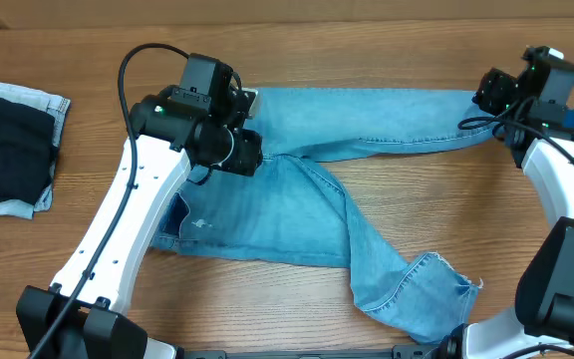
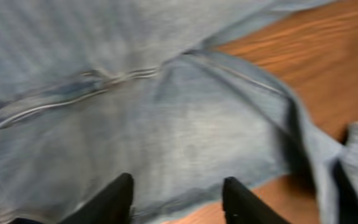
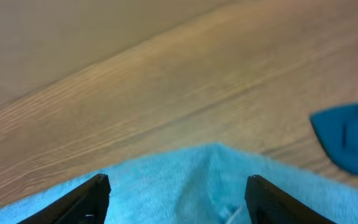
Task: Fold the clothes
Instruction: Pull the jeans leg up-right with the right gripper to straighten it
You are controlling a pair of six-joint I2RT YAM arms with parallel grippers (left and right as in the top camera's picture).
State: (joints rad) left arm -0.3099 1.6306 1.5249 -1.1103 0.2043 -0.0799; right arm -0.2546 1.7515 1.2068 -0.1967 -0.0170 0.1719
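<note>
Jeans: the long light-blue denim jeans with frayed hems (image 1: 297,199) lie spread on the brown wooden table (image 1: 367,40), one leg stretched straight, the other crossing down to a crumpled hem.
My left gripper (image 2: 179,194): over the jeans' waist end, where a stitched seam runs.
My left fingers (image 2: 118,196): spread apart and pinching nothing. Pale denim fills the gap below them.
My right gripper (image 3: 178,188): at the hem of the jeans' straight leg.
My right fingers (image 3: 93,191): spread wide. The cloth edge peaks between them, and I cannot tell whether they touch it.
Beyond that hem: a brighter blue denim piece (image 3: 347,140).
Well apart from the waist end: a dark navy piece (image 1: 8,150) on folded pale denim.
</note>
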